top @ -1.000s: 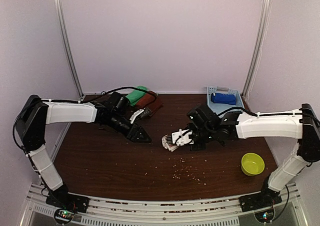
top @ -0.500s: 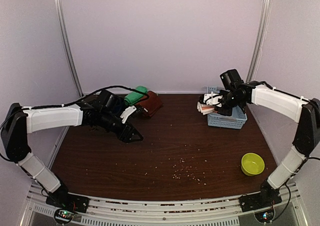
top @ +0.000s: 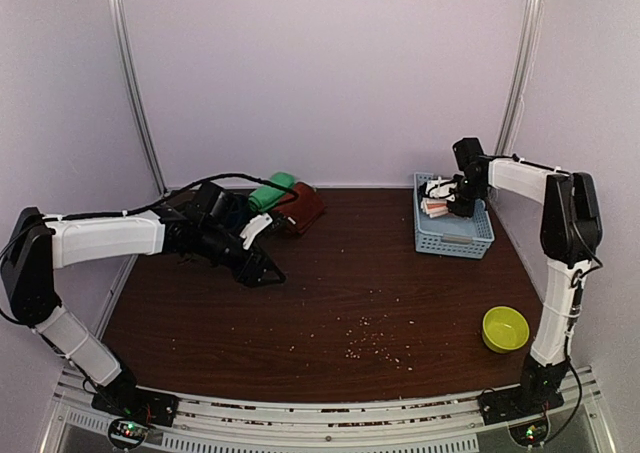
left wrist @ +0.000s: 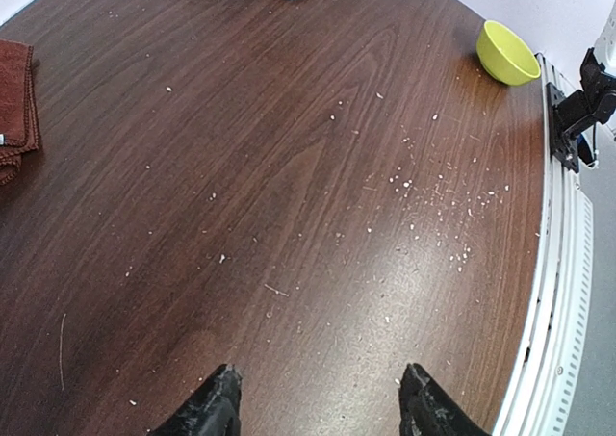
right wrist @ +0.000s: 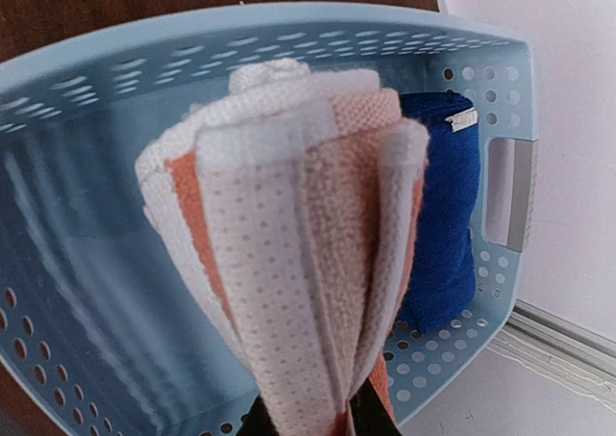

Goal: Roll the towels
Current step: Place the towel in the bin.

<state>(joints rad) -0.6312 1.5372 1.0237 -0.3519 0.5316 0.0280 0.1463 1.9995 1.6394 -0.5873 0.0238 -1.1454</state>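
Right gripper clenched on rolled orange towel, over the basket at the table's far right corner; blue towel lies rolled inside. Green towel and maroon towel lie at the far left edge, maroon judged unrolled. Left gripper spread, empty

The right jaws have carried the rolled orange towel from mid-table to the basket.

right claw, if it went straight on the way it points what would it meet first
Probably the bare inside of the pale blue basket, beside the blue towel; the rolled orange towel in the right claw would touch first. Depth is unclear.
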